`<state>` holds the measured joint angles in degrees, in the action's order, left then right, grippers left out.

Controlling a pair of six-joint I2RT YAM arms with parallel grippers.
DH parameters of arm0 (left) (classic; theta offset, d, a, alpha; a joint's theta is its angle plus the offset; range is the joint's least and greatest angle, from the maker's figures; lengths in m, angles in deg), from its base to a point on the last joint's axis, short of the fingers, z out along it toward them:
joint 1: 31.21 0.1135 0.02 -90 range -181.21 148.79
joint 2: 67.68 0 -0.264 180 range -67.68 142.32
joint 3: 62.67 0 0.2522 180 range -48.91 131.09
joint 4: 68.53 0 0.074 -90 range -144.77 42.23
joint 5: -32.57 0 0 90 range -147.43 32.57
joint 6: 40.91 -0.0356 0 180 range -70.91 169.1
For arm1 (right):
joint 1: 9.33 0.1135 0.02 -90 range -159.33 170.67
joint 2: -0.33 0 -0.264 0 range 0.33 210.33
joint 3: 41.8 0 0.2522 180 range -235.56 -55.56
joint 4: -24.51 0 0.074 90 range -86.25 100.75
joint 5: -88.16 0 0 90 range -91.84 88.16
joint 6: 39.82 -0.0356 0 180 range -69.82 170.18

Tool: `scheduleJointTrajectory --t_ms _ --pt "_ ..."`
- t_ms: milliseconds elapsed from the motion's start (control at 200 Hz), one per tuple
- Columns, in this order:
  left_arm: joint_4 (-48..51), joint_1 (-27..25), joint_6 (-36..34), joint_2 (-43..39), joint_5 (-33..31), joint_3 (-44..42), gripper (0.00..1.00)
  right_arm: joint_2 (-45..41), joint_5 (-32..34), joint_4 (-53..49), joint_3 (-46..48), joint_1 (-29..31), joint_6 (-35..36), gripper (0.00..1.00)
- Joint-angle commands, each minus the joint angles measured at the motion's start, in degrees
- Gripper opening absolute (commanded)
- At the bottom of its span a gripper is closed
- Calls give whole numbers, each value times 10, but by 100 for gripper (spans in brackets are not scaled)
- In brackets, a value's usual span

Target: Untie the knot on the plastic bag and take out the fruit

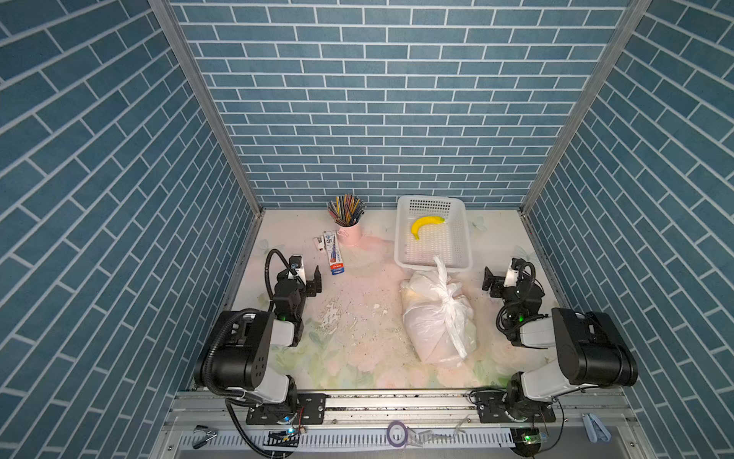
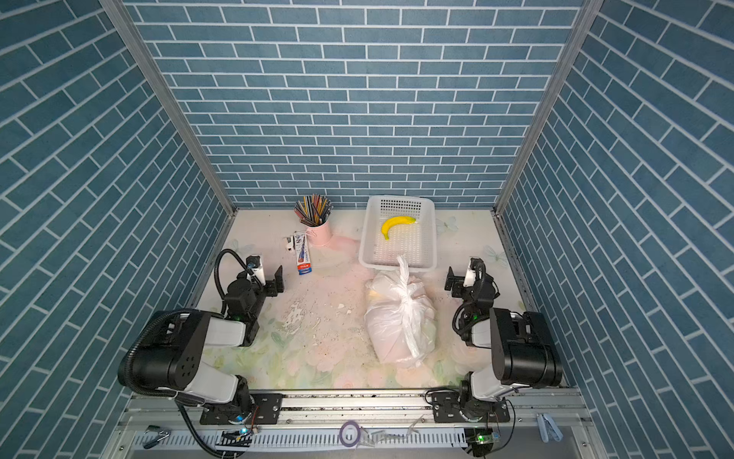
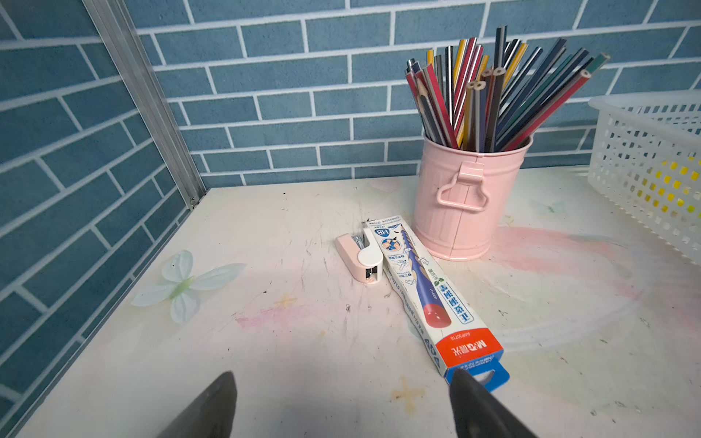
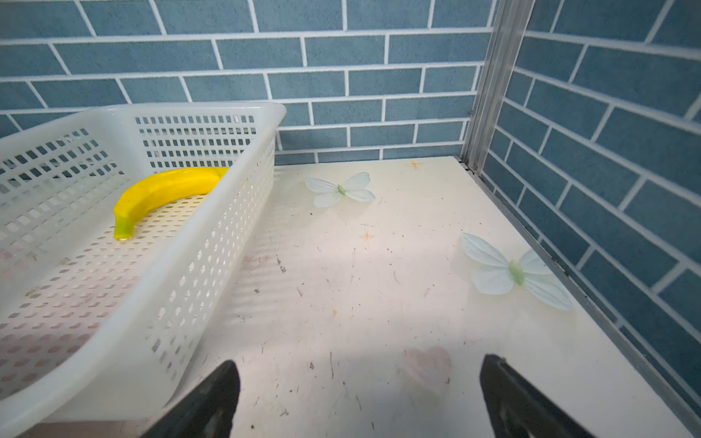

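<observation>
The white plastic bag (image 1: 431, 330) (image 2: 391, 330) lies closed on the table, right of centre, just in front of the basket. Its knot (image 1: 451, 297) (image 2: 407, 297) sits on top, with one tail standing up and one trailing toward the front. The fruit is hidden inside the bag. My left gripper (image 1: 308, 272) (image 2: 271, 274) (image 3: 343, 379) hovers open and empty at the left, far from the bag. My right gripper (image 1: 501, 271) (image 2: 460, 272) (image 4: 360, 364) is open and empty just right of the bag, over bare table.
A white perforated basket (image 1: 464, 234) (image 4: 182, 288) holding a yellow banana (image 1: 425, 224) (image 4: 167, 191) stands at the back right. A pink pencil cup (image 1: 350, 233) (image 3: 466, 204), a pencil box (image 1: 335, 254) (image 3: 428, 295) and a small pink sharpener (image 3: 358, 258) sit at the back left. Blue brick walls close in three sides.
</observation>
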<state>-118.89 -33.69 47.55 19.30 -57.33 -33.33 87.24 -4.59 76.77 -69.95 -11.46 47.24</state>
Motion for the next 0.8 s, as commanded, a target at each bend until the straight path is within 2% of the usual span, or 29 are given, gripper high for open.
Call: scheduleJointTrajectory --t_ms 0,620,730,795 --pt "-13 2 -4 -2 3 2 88 5 8 17 -1 2 13 99" --pt "-13 2 -4 -3 3 2 88 3 6 17 -1 1 12 99" --pt "-18 3 -4 -5 6 -1 88 -3 -26 23 3 2 25 97" --pt "-12 2 -14 -19 30 -4 88 -18 -37 17 7 1 30 96"
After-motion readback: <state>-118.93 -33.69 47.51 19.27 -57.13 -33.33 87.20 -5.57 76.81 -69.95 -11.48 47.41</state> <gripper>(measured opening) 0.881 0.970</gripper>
